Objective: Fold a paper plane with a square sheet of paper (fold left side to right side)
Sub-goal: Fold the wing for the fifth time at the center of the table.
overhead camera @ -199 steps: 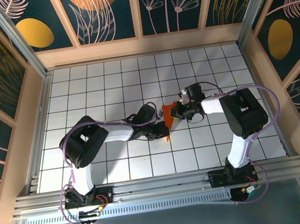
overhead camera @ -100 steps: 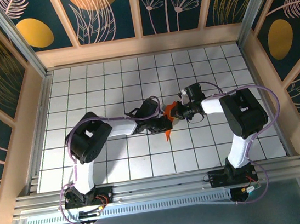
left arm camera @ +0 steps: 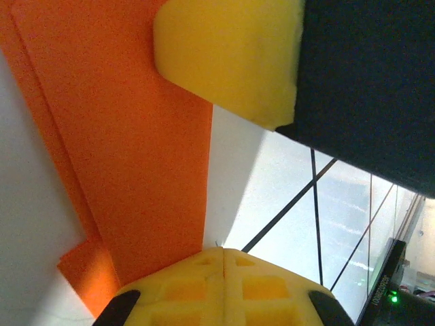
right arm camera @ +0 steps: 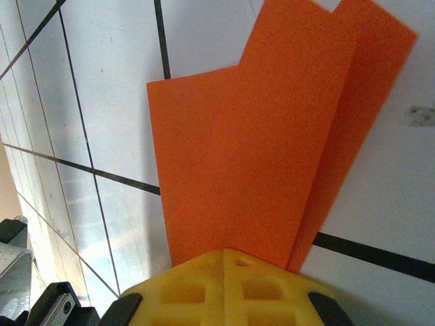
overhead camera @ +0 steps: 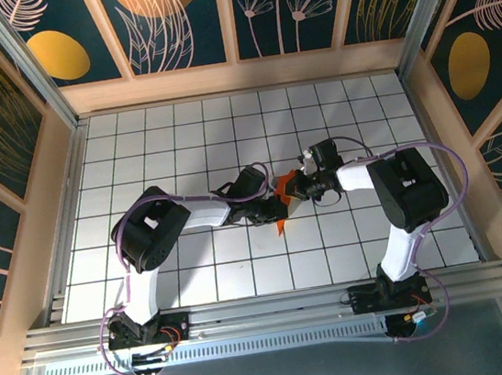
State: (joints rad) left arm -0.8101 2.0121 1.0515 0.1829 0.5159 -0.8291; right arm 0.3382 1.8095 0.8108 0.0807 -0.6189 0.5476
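orange sheet, partly folded, lies mid-table, its long axis running near to far. left gripper meets it from the left and right gripper from the right. both are closed against it, though i cannot tell if they pinch it.

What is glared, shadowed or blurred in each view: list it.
Top external: sharp, a pale sheen streaks the white gridded table. Left wrist: the folded bright orange paper is crisp, tiles beyond wash out in glare. Right wrist: paper grain sharp, far tiles glare lower left.

No legible text, label, brand, number or sign on anything.
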